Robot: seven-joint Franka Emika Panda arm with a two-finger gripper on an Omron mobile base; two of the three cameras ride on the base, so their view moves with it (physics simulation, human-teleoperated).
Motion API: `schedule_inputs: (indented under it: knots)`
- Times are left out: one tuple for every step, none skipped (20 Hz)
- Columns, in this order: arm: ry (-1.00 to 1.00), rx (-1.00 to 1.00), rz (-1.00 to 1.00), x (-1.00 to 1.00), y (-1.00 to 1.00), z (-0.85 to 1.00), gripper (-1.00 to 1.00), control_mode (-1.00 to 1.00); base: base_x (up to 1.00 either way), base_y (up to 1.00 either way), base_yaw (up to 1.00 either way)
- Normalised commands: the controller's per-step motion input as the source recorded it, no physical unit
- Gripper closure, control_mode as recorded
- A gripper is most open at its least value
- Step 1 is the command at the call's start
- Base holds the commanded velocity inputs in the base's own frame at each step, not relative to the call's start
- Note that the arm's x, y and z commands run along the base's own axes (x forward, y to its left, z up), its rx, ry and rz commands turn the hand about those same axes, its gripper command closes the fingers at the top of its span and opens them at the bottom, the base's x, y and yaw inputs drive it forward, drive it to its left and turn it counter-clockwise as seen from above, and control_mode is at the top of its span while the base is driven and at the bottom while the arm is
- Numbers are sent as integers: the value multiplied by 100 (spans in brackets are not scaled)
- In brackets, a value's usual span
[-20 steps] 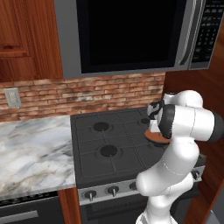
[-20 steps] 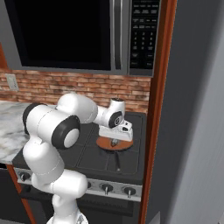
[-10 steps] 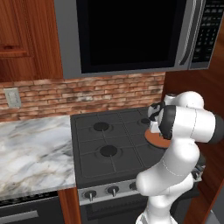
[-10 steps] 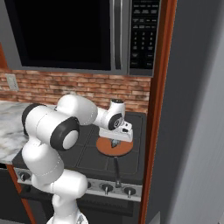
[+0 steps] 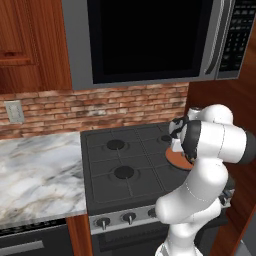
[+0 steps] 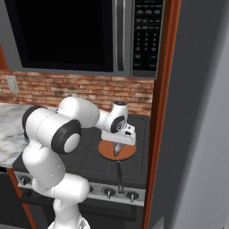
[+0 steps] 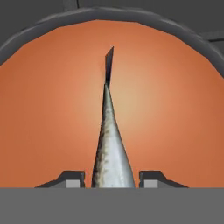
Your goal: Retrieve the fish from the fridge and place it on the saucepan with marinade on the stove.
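Hand view: fish (image 7: 109, 148) btwn fingertips (image 7: 72, 178), gaps both sides, jaws spread; tail over marinade (image 7: 57, 113) in saucepan (image 7: 26, 37).

No legible text except digits on the microwave keypad. The microwave keypad (image 6: 147, 38) has rows of small pale marks on its buttons, some readable as nos. Stove knobs (image 5: 129, 218) carry no readable markings, and no brand or label can be made out.

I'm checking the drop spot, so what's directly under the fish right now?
Under the fish lies the marinade, a flat orange-brown disc inside the saucepan. The strip of marinade right behind the fish's body is covered, and so is the pan's bottom.
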Motion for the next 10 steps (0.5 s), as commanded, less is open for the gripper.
schedule_inputs:
  knots:
    - [0,0,0,0,0,0,-100,-100,0,0,0]
    - [0,0,0,0,0,0,-100,-100,0,0,0]
    - [0,0,0,0,0,0,-100,-100,0,0,0]
    - [0,0,0,0,0,0,-100,-100,0,0,0]
    - [0,0,0,0,0,0,-100,-100,0,0,0]
    - [0,0,0,0,0,0,-100,-100,0,0,0]
    - [0,0,0,0,0,0,-100,-100,0,0,0]
    - [0,0,0,0,0,0,-100,-100,0,0,0]
    - [0,0,0,-6,0,0,-100,-100,0,0,0]
    - [-2,0,0,-11,0,0,-100,-100,0,0,0]
